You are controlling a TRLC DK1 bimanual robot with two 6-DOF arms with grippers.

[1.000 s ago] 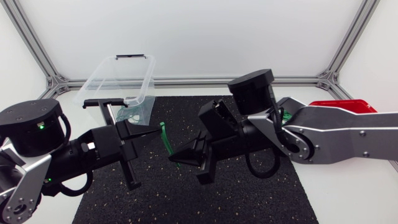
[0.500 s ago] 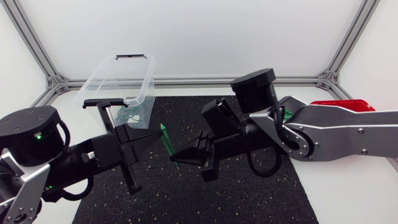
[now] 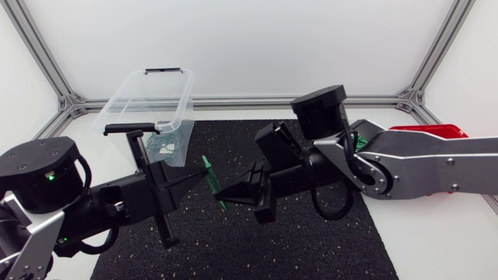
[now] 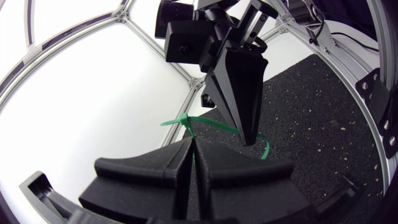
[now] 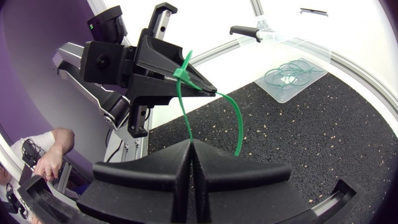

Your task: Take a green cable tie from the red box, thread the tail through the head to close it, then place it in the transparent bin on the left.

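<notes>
The transparent bin (image 3: 132, 93) stands just beyond the left gripper (image 3: 200, 172). This gripper's fingers are fully closed, pinching the green cable tie (image 3: 207, 165) near its head. The tie curves across to the right gripper (image 3: 221, 192), likewise clamped tight on the strap. The red box (image 3: 424, 129) lies behind the right arm.

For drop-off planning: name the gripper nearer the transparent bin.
Left. The left gripper is close to the near corner of the transparent bin; the right gripper is farther, across the cable tie.
</notes>
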